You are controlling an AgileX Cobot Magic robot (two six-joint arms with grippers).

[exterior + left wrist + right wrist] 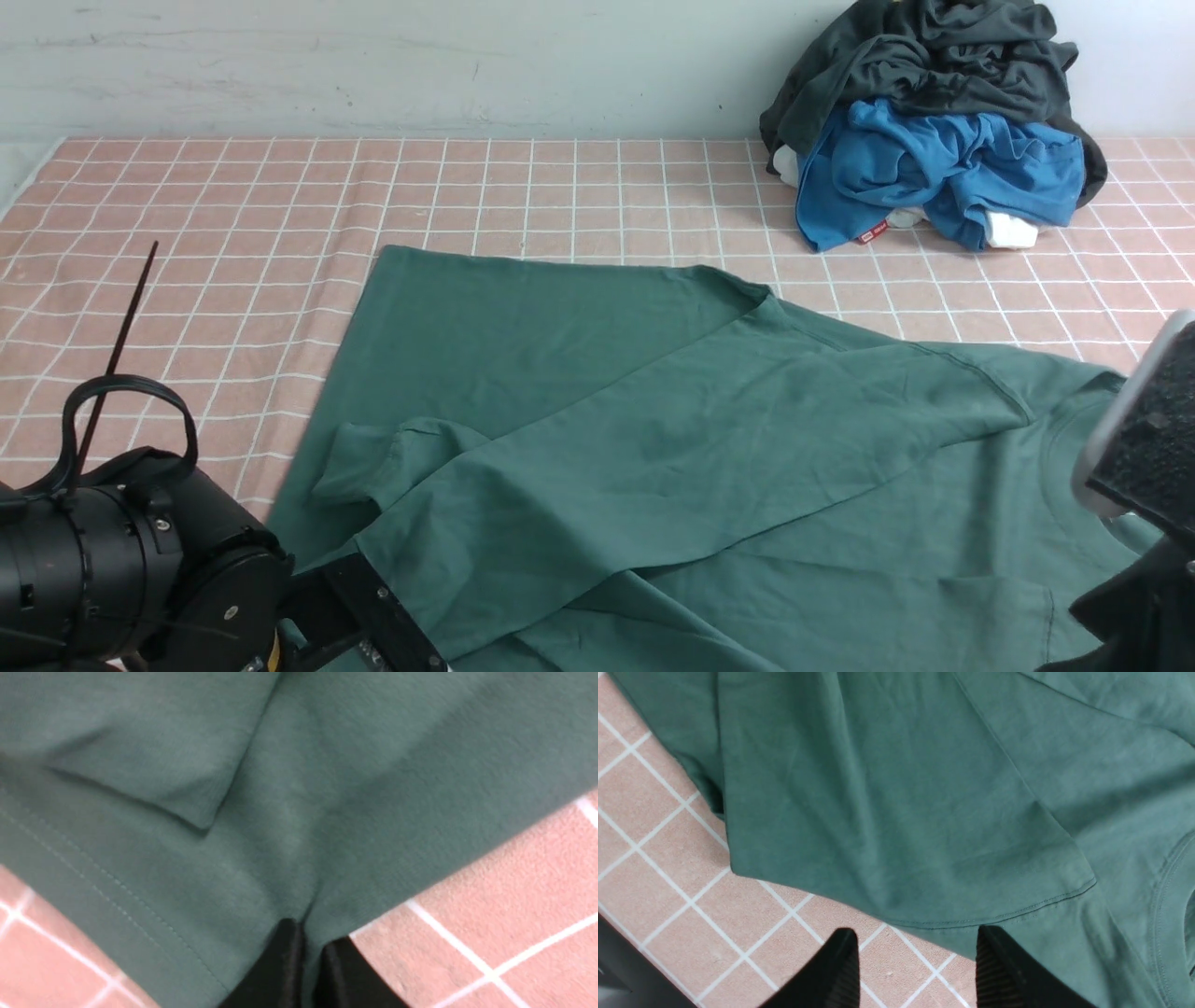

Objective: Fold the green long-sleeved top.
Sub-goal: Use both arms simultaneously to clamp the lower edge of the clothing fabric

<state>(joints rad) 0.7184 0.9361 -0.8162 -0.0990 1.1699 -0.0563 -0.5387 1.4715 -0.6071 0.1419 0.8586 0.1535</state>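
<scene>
The green long-sleeved top [653, 439] lies spread on the pink checked cloth, one sleeve folded across its body and its cuff at the left. My left gripper [308, 938] is shut on the top's fabric [280, 812] near a corner of its stitched hem. In the front view only the left arm's black wrist [140, 560] shows at the bottom left. My right gripper [915, 947] is open and empty, well above the cloth at the top's edge [924, 835], close to the neckline [1164, 891]. In the front view its body [1144, 429] shows at the right edge.
A pile of clothes, a dark charcoal garment [934, 65] over a bright blue one [934, 168], sits at the back right. The pink checked cloth [233, 215] covers the table. A pale wall runs behind.
</scene>
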